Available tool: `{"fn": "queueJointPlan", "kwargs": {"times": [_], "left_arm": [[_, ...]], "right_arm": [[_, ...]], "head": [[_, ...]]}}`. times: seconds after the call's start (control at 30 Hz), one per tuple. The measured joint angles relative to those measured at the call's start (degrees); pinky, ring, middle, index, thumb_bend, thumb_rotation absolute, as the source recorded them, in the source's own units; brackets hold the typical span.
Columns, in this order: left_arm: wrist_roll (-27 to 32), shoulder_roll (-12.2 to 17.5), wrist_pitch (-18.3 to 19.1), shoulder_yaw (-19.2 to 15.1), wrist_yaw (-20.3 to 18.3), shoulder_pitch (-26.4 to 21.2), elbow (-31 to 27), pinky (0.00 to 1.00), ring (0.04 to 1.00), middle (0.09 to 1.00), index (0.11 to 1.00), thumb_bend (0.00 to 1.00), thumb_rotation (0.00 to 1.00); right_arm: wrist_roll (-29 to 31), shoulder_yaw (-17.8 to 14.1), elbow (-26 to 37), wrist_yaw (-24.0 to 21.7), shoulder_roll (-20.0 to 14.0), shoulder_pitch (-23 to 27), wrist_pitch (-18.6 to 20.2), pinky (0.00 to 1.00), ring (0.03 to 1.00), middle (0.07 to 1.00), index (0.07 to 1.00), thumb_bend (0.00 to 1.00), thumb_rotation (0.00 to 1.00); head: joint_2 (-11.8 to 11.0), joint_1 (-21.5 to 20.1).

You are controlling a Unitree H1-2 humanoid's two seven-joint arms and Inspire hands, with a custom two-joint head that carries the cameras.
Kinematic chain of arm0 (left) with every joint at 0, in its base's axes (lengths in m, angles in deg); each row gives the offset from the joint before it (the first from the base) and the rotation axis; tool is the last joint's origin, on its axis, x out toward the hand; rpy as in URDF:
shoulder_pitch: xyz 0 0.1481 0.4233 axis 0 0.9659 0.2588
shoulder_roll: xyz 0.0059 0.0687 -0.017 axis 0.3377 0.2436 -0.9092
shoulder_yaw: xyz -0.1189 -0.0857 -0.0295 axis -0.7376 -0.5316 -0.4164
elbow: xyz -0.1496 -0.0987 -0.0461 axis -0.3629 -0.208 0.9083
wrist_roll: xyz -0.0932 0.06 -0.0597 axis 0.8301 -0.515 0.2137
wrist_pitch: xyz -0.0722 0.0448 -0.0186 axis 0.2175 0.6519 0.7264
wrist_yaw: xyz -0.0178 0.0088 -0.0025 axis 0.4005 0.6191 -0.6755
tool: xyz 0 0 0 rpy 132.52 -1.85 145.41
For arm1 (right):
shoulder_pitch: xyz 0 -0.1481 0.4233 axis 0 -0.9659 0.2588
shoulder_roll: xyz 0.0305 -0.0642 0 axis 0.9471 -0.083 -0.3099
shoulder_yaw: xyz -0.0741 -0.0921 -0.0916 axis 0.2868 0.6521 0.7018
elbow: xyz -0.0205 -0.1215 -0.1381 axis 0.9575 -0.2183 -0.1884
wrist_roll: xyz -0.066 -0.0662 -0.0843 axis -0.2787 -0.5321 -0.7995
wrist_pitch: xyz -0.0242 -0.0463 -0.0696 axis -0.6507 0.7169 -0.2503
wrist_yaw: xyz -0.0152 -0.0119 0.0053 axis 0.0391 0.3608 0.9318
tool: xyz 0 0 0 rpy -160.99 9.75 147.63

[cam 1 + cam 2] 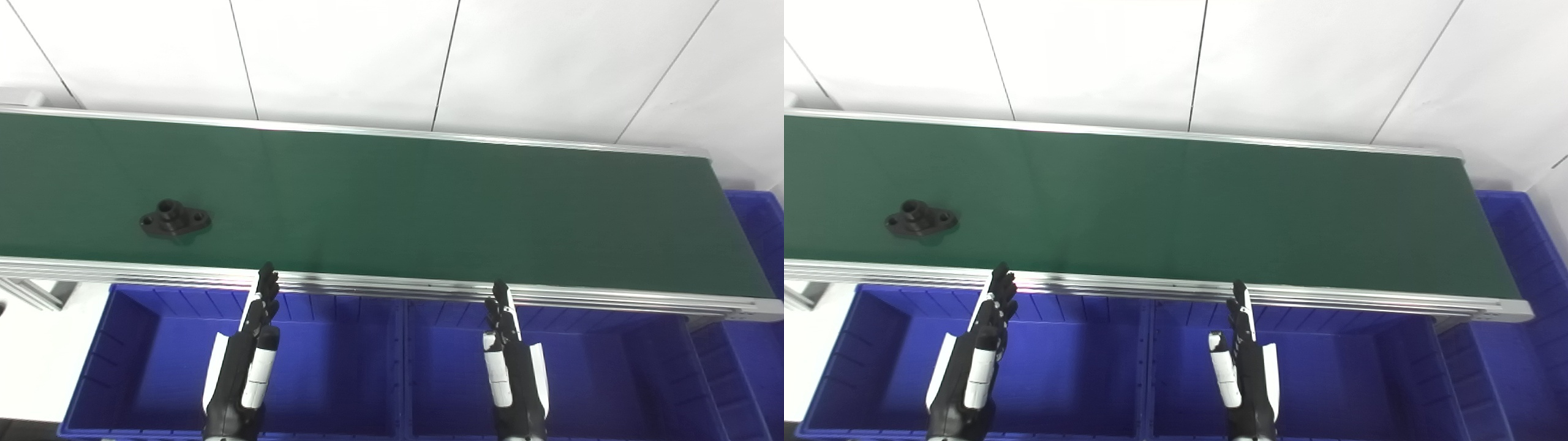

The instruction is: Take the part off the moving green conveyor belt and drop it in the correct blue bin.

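A black flanged part [174, 219] with a short collar and two mounting holes lies on the green conveyor belt [429, 208], at its left end near the front rail. My left hand [248, 361] hovers over the left blue bin [153, 367], open, fingers straight and pointing at the belt's front rail, to the right of the part and nearer to me. Over the middle blue bin [612, 380] my right hand [511, 364] is held the same way, open and holding nothing.
A silver aluminium rail [429, 288] runs along the belt's front edge, just beyond both fingertips. A third blue bin [759, 245] stands past the belt's right end. White wall panels rise behind the belt. A metal frame leg [30, 293] shows at lower left.
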Motion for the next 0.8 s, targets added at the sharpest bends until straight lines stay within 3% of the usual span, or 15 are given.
{"fn": "queueJointPlan", "kwargs": {"times": [0.07, 0.17, 0.2, 0.23, 0.27, 0.3, 0.43, 0.6, 0.8], "left_arm": [[-0.9, -0.2, -1.1, 0.2, 0.2, 0.0, 1.2, 1.00, 1.000, 1.000, 1.000, 0.72, 1.00], [-2.0, -0.4, -3.1, 0.6, 0.5, 0.0, 3.5, 1.00, 1.000, 1.000, 1.000, 0.73, 1.00], [-2.2, -0.5, -3.4, 0.8, 0.7, 0.0, 4.1, 1.00, 1.000, 1.000, 1.000, 0.73, 1.00], [-2.6, -0.7, -3.8, 0.9, 0.9, 0.0, 4.8, 1.00, 1.000, 1.000, 1.000, 0.72, 1.00], [-2.9, -0.9, -4.1, 0.9, 1.2, 0.0, 5.7, 1.00, 1.000, 1.000, 1.000, 0.72, 1.00], [-3.0, -1.2, -4.3, 0.9, 1.4, 0.0, 6.2, 1.00, 1.000, 1.000, 1.000, 0.73, 1.00], [-2.9, -2.3, -6.8, 1.1, 1.6, -0.3, 9.4, 1.00, 1.000, 1.000, 1.000, 0.79, 0.99], [-3.0, -2.2, -8.4, 1.0, 1.6, -1.1, 12.7, 1.00, 1.000, 1.000, 1.000, 0.85, 0.99], [-3.1, -2.2, -8.7, 1.0, 1.6, -1.5, 13.6, 1.00, 1.000, 1.000, 1.000, 0.85, 0.98]], "right_arm": [[0.7, -0.4, -1.4, -0.2, -0.5, 0.0, -0.8, 0.97, 0.977, 1.000, 1.000, 0.81, 1.00], [1.6, -0.9, -3.4, -0.8, -1.7, -0.1, -2.4, 0.97, 0.980, 1.000, 1.000, 0.79, 1.00], [1.8, -1.2, -4.4, -0.9, -2.0, 0.0, -3.4, 0.96, 0.979, 1.000, 1.000, 0.78, 1.00], [2.0, -1.4, -5.3, -0.9, -2.3, 0.0, -4.1, 0.96, 0.977, 1.000, 1.000, 0.77, 1.00], [2.3, -1.6, -6.4, -0.9, -2.6, 0.1, -4.9, 0.95, 0.976, 1.000, 1.000, 0.77, 1.00], [2.4, -1.8, -6.9, -0.9, -2.8, 0.1, -5.3, 0.95, 0.976, 1.000, 1.000, 0.77, 1.00], [2.3, -2.6, -10.0, -1.0, -3.6, 0.7, -7.3, 0.95, 0.980, 1.000, 1.000, 0.78, 1.00], [2.5, -3.7, -14.5, -1.0, -4.3, 2.5, -10.7, 0.95, 0.985, 1.000, 1.000, 0.79, 1.00], [2.6, -4.5, -15.8, -1.1, -4.3, 3.3, -10.9, 0.98, 0.999, 1.000, 1.000, 0.82, 1.00]], "head": [[-3.2, 3.3], [-5.0, 4.5], [-6.8, 5.5], [-6.8, 5.5], [-8.7, 6.8], [-8.7, 6.8], [-14.4, 9.0], [-16.9, 10.0], [-19.9, 12.7]]}}
